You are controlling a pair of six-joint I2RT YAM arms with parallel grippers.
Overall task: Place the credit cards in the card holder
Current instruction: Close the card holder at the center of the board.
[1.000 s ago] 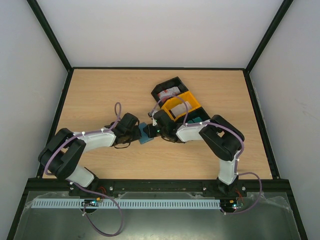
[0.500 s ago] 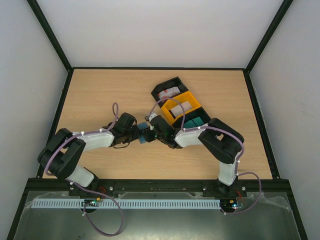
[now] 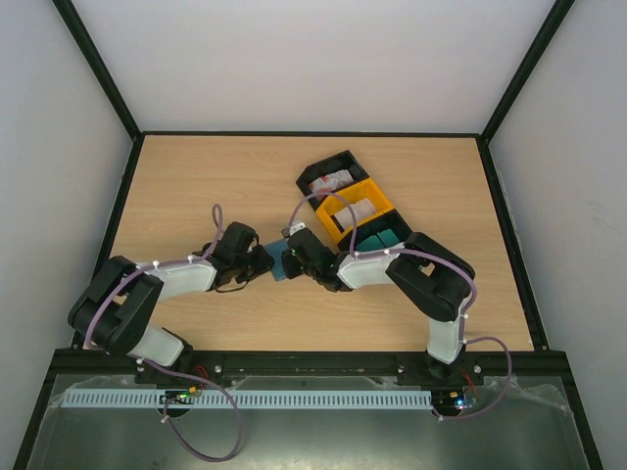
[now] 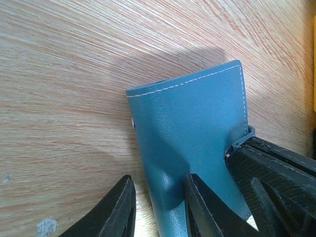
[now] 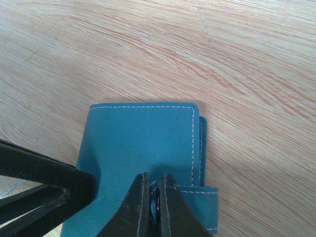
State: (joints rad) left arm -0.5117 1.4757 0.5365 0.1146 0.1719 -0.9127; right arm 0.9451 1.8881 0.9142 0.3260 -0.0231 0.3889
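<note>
The card holder, a teal-blue wallet, lies closed on the table between both grippers; it also shows in the left wrist view and the right wrist view. My right gripper is shut on its clasp strap. My left gripper is open; one finger presses on the cover, the other is beside the wallet over the table. Credit cards lie in bins: red-and-white cards, pale cards, teal cards.
A row of three joined bins stands behind the right arm: a black bin, a yellow bin and a second black bin. Bare wood table lies to the left and far side.
The right gripper has turned a little and closed on the wallet's strap. The left gripper and the wallet have shifted slightly left and away.
</note>
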